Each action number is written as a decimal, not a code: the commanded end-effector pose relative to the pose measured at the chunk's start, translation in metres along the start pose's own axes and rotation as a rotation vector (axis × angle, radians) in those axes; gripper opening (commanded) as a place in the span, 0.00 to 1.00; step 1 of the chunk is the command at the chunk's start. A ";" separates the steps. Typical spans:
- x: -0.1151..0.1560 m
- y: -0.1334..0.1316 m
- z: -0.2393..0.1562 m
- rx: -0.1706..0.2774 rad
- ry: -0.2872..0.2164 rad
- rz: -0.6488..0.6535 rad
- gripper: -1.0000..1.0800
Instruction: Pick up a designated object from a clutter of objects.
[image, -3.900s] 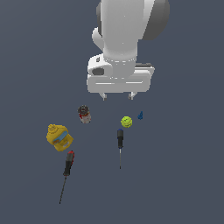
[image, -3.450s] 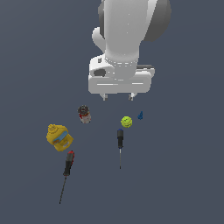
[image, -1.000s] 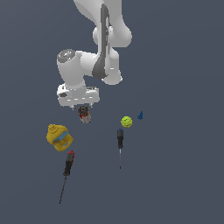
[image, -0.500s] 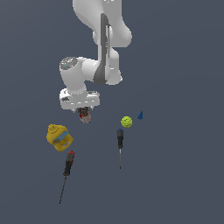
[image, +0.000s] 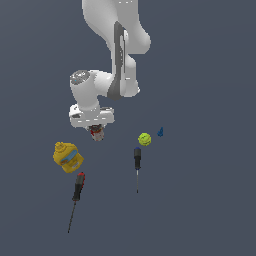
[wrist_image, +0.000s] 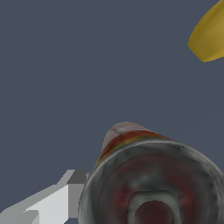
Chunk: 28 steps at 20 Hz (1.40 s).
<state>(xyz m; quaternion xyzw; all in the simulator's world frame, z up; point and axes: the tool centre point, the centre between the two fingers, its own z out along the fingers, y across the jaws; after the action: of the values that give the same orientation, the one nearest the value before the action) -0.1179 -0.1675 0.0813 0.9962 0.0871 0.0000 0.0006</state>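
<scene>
Looking straight down the wrist view, the can (wrist_image: 153, 183) is filling the frame, its dark metal top right under the camera and one pale finger (wrist_image: 52, 201) sitting just beside its wall. So the reach part looks done. Can't tell if the claw (image: 97, 131) is actually pinching the can or just straddling it, since the hand is hiding the tips in the exterior view. The can is poking out below the hand, and I can't say it's leaving the surface (image: 200, 210) yet, so squeeze-and-lift is probably what's left. Farther out, the yellow bottle (image: 67, 156), both screwdrivers (image: 76, 192) and the ball (image: 144, 139) are lying apart.
</scene>
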 end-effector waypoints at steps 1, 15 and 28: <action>0.000 -0.001 0.001 0.000 -0.001 -0.001 0.00; 0.003 -0.009 -0.009 0.000 0.001 0.000 0.00; 0.024 -0.073 -0.073 -0.005 -0.001 0.000 0.00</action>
<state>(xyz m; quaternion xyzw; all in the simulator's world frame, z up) -0.1092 -0.1021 0.1425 0.9962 0.0869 -0.0019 0.0016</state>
